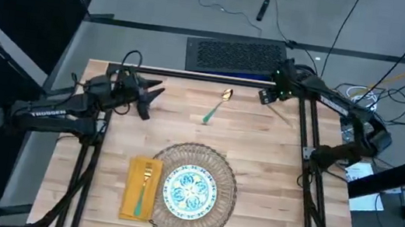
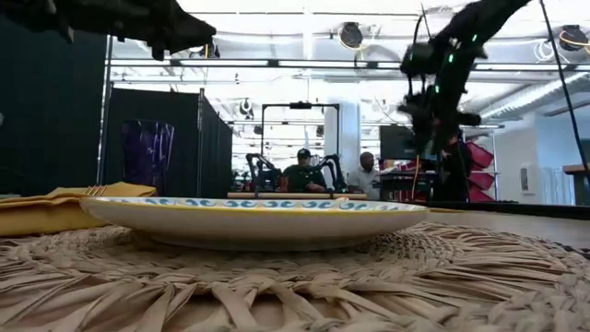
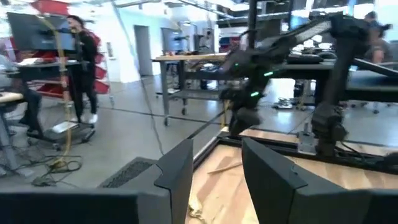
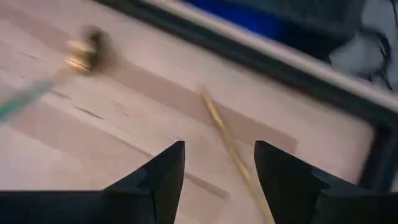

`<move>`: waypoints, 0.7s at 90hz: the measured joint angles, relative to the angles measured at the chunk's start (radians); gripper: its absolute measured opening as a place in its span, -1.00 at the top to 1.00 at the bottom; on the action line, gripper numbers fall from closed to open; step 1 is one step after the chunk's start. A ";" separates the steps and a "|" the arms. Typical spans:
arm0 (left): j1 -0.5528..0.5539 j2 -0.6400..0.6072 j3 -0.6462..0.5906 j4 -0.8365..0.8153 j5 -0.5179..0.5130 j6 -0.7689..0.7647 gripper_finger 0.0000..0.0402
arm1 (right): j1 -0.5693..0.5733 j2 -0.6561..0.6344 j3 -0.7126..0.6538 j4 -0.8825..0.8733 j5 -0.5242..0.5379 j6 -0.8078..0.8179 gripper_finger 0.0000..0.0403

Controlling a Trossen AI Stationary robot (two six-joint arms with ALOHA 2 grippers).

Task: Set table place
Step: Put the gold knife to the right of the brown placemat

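The round wicker mat point(image 1: 192, 193) lies near the table's front edge with the teal-patterned white plate point(image 1: 189, 191) on it. The yellow napkin point(image 1: 141, 188) lies left of the mat, the fork point(image 1: 145, 187) on top. The teal-handled gold spoon point(image 1: 217, 106) lies flat on the wood at the far middle. My left gripper point(image 1: 151, 99) hovers open at the far left, pointing right. My right gripper point(image 1: 264, 95) hovers open at the far edge, right of the spoon; the spoon point(image 4: 43, 78) shows ahead of its fingers. No cup shows.
The table's black frame point(image 1: 215, 74) runs along the far edge by my right gripper. A thin light strip point(image 4: 233, 152) lies on the wood near that gripper. Bare planks point(image 1: 275, 154) spread between spoon and mat. People sit in the room beyond the table.
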 joint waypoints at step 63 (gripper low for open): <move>0.000 -0.033 0.000 -0.002 0.008 -0.026 0.40 | -0.021 0.258 0.000 0.178 -0.051 -0.055 0.61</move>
